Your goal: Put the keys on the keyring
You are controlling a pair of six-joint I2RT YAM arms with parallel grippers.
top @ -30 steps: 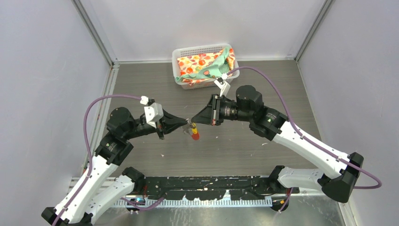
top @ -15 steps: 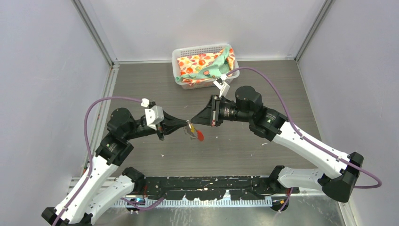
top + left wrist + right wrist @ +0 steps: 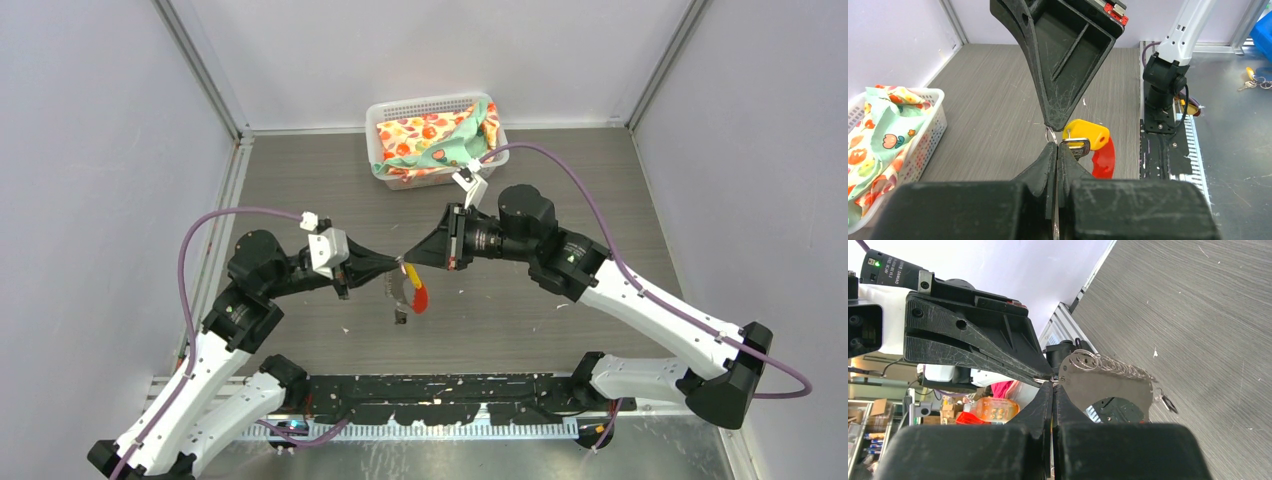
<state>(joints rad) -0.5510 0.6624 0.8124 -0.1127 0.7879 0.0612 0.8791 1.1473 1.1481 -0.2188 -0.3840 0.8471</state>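
Left gripper pinched shut on keyring at frame centre — right gripper also shut, tip touching same bunch. One key beside red tag; threaded or not — unclear. Second key unseen. Task looks midway.

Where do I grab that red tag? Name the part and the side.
Take the red tag by its free end, jaws across its flat faces, likely coming from underneath. It is flat, and its upper end is crowded: the left gripper and right gripper, both shut, meet tip to tip there beside a yellow piece.
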